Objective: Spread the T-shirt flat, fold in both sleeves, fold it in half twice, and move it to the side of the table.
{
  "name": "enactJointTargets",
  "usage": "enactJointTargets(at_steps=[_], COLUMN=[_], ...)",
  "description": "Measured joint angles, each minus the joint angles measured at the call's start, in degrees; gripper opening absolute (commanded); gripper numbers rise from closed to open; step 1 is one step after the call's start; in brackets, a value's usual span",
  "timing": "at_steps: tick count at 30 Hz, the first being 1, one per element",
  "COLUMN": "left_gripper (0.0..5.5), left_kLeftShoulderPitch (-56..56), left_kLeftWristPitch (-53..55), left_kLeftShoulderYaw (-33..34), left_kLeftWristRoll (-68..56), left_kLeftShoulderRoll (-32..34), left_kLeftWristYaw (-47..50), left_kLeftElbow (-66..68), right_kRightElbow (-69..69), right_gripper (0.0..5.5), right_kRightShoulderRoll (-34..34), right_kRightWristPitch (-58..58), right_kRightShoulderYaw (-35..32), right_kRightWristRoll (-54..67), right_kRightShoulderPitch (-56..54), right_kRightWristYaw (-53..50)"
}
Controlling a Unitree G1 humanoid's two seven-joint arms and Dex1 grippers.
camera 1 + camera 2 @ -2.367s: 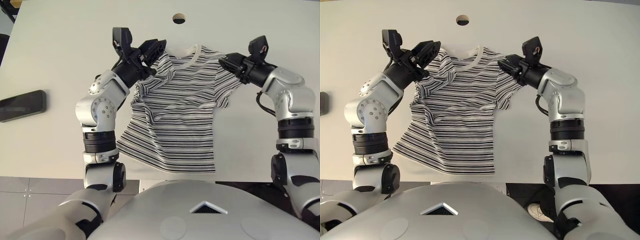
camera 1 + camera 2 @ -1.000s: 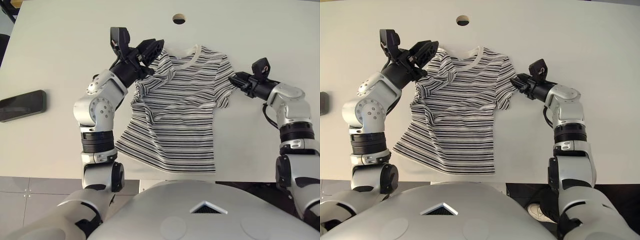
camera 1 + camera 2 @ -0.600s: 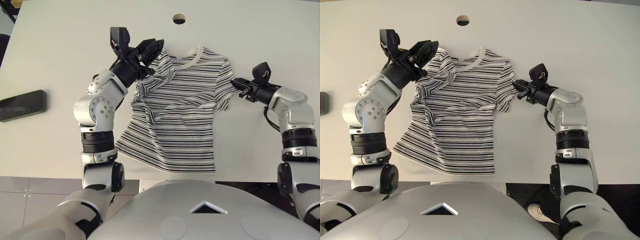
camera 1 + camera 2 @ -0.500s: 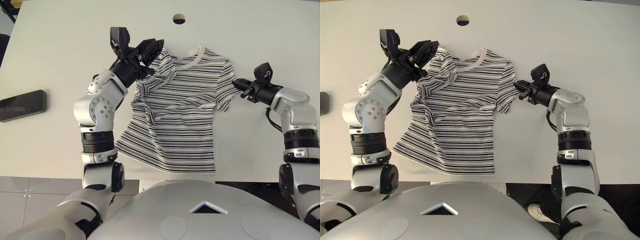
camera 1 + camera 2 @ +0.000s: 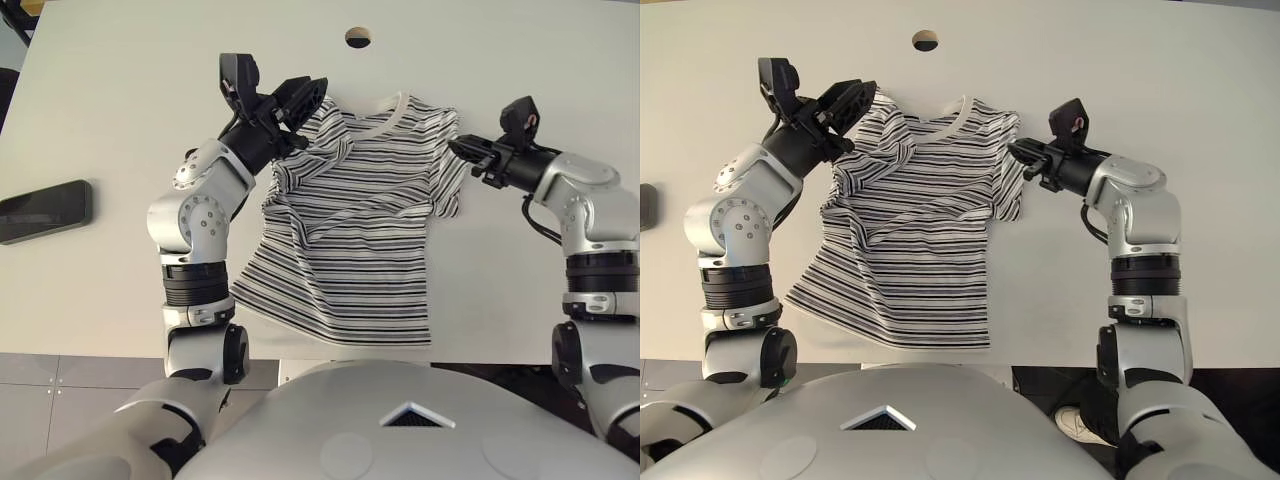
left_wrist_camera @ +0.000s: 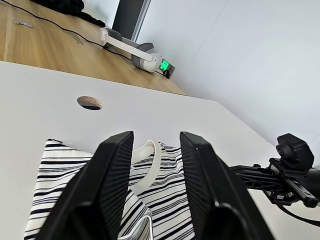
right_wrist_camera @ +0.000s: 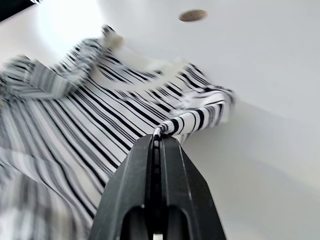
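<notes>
1. Clamping the sleeve hem [image 7: 172, 125], the right gripper [image 5: 458, 147] is holding the T-shirt [image 5: 350, 230], which is lying rumpled on the table [image 5: 120, 120].
2. The left gripper [image 6: 155, 140] is hovering, fingers spread, over the opposite shoulder [image 5: 292, 168].
3. I am judging a low, gentle inward fold best.

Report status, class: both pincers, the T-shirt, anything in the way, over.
Left pincer open over T-shirt, left shoulder. Right pincer shut on right sleeve. T-shirt rumpled, unfolded. Dark device far left, apart.

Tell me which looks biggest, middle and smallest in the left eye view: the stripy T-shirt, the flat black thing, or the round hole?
1. T-shirt, by far the biggest.
2. flat black thing.
3. round hole, the smallest.
</notes>
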Motion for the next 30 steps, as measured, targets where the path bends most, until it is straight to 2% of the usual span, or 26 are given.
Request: enactJointTargets(at_steps=[9,17,23,29,30], left_gripper=[1.74,1.74,1.74,1.74,1.74], left_kLeftShoulderPitch=[0.0,0.01,0.04,0.04,0.04], left_kLeftWristPitch=[-0.35,-0.46,-0.84,-1.42,-1.47], left_kLeftShoulderYaw=[0.29,0.49,0.99,1.02,1.01], left_kLeftWristRoll=[-0.01,-0.24,-0.42,-0.42,-0.42], left_kLeftShoulderRoll=[-0.46,-0.9,-0.97,-1.43,-1.44], left_kLeftWristYaw=[0.05,0.26,0.39,0.44,0.43], left_kLeftElbow=[0.05,0.08,0.06,0.45,0.51], right_kRightElbow=[-0.8,9.8,16.53,21.87,21.94], right_gripper=[0.13,0.13,0.13,1.13,1.13], right_kRightShoulderRoll=[8.24,17.32,21.17,22.83,22.81], right_kRightWristPitch=[6.46,5.27,2.76,0.2,0.13], right_kRightShoulderYaw=[1.23,0.92,0.6,0.61,0.61], right_kRightWristRoll=[3.1,2.85,2.52,1.55,1.5], right_kRightShoulderPitch=[-6.24,-11.41,-12.66,-14.01,-14.01], right_kRightWristYaw=[-4.17,-11.27,-12.89,-13.41,-13.27])
